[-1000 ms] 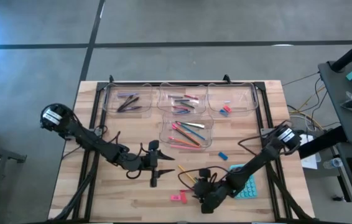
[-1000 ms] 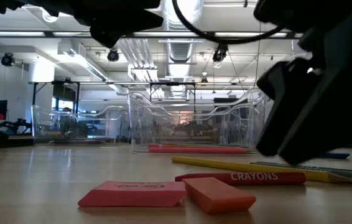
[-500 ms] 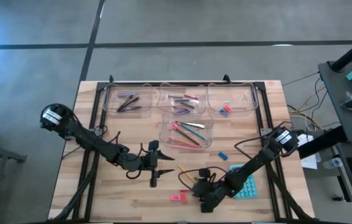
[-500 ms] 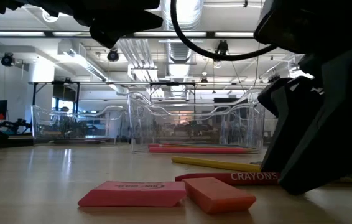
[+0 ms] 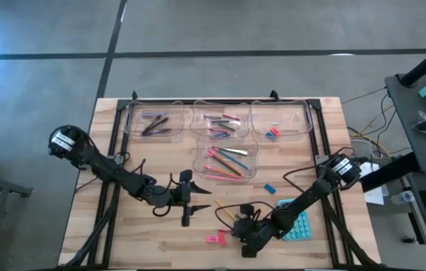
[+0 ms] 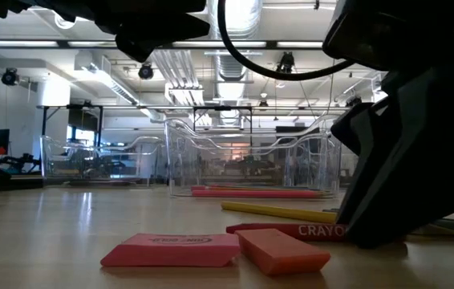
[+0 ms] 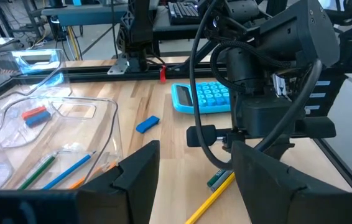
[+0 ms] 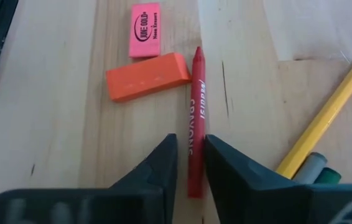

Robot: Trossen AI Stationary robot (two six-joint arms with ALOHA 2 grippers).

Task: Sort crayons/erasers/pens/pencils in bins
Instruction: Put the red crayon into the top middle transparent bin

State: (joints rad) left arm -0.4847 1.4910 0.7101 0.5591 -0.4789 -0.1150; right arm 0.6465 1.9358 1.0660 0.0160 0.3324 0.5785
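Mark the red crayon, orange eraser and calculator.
red crayon (image 8: pixel 195 106): right wrist view, mid-shaft.
orange eraser (image 8: pixel 147 76): right wrist view, top face.
calculator (image 7: pixel 204 96): left wrist view, keypad.

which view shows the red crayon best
The right wrist view: the red crayon lies full length between the right gripper fingers. The low view shows it partly hidden. The high and left wrist views don't show it clearly.
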